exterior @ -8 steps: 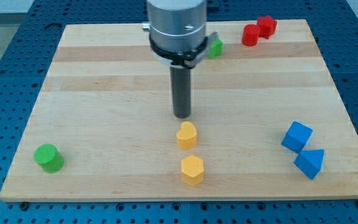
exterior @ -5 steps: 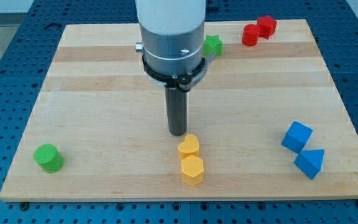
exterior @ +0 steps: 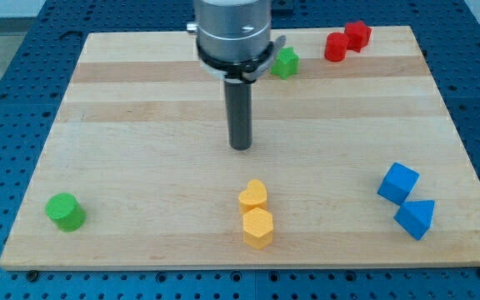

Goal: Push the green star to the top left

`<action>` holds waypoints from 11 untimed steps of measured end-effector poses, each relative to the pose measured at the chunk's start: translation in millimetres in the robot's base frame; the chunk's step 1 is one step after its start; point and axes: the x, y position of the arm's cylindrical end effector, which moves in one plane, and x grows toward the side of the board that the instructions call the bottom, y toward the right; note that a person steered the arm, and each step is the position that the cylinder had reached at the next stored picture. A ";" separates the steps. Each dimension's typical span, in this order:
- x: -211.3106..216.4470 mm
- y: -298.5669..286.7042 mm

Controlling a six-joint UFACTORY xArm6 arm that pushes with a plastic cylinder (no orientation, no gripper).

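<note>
On the pale wooden counter (exterior: pixel 140 125), the rod's tip (exterior: pixel 240 147) has drawn back from the two yellow blocks (exterior: pixel 253 195) toward the green star (exterior: pixel 286 62) at top centre; no pincer exists.

The green star (exterior: pixel 286 62) lies flat near the board's top edge (slightly right of centre), its left side partly hidden.

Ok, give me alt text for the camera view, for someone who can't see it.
My tip rests mid-board on a wooden table, below and left of the green star block near the view's top. Two yellow blocks touch below the tip.
</note>
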 end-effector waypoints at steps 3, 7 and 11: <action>-102.1 105.5; -149.3 61.9; -201.1 75.8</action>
